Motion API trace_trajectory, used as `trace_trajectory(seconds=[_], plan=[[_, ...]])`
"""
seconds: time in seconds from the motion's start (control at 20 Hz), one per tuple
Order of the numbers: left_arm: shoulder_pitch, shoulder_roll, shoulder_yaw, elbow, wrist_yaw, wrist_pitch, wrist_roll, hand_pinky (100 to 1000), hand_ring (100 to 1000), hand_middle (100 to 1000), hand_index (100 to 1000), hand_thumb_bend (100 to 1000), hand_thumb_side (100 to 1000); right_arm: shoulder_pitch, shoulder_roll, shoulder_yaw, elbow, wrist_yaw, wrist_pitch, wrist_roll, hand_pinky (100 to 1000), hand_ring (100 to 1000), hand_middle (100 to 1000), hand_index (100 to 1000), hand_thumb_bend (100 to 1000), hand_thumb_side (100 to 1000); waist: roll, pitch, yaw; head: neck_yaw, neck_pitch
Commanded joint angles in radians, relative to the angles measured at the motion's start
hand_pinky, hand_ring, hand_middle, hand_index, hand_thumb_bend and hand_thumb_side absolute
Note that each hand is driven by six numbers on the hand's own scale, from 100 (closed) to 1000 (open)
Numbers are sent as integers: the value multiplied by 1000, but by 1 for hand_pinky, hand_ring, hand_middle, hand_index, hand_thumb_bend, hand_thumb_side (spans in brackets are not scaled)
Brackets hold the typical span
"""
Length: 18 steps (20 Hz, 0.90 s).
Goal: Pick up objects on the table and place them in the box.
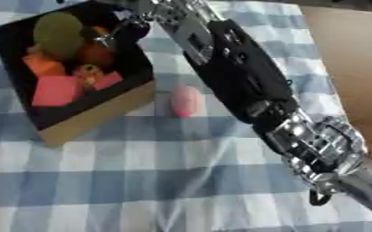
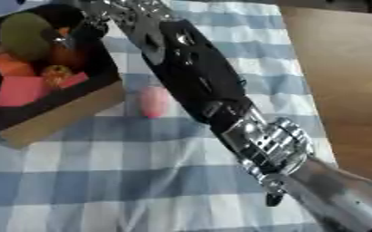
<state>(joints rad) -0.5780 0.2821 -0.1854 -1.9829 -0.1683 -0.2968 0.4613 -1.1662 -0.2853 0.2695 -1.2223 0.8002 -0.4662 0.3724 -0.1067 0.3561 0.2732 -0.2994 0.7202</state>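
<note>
An open cardboard box [image 1: 94, 120] with a dark inside sits at the upper left on the checked cloth. It holds a green round thing [image 1: 58, 34], orange pieces [image 1: 45, 65] and a pink-red block [image 1: 56, 89]. A pink oval object [image 1: 183, 100] lies on the cloth just right of the box. My right arm [image 1: 237, 68] stretches from the lower right across the pink object's right side. Its hand [image 1: 138, 20] hangs over the box's far right corner, blurred. My left hand does not show.
The blue and white checked cloth [image 1: 141, 181] covers the table. Bare brown wood [image 1: 348, 54] shows along the right edge. The forearm and silver wrist [image 1: 316, 140] cross the middle right of the view.
</note>
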Motion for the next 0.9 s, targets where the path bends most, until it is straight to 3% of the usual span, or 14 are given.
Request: trace_trajectory(seconds=[0.05,0.3,0.55,0.9], plan=[[-1,27,13,-17,-5,4,8,745,885,746,794,565,610,8,-99,10,-92,-48,28,14,913,894,785,943,100,110,-4,-22,-7,22,5],[16,40,22,-17,-16,8,21,745,887,747,794,564,611,105,-252,37,-214,-124,51,55,911,898,782,937,100,171,-4,-28,-26,52,12],[31,51,30,-17,-26,14,34,744,888,747,794,563,613,220,-383,37,-383,-238,73,87,905,891,765,921,100,145,-1,-29,-42,78,15],[39,55,46,-17,-41,19,58,745,889,748,794,565,611,355,-472,31,-559,-271,130,121,897,887,756,906,100,199,5,-31,-52,92,18]])
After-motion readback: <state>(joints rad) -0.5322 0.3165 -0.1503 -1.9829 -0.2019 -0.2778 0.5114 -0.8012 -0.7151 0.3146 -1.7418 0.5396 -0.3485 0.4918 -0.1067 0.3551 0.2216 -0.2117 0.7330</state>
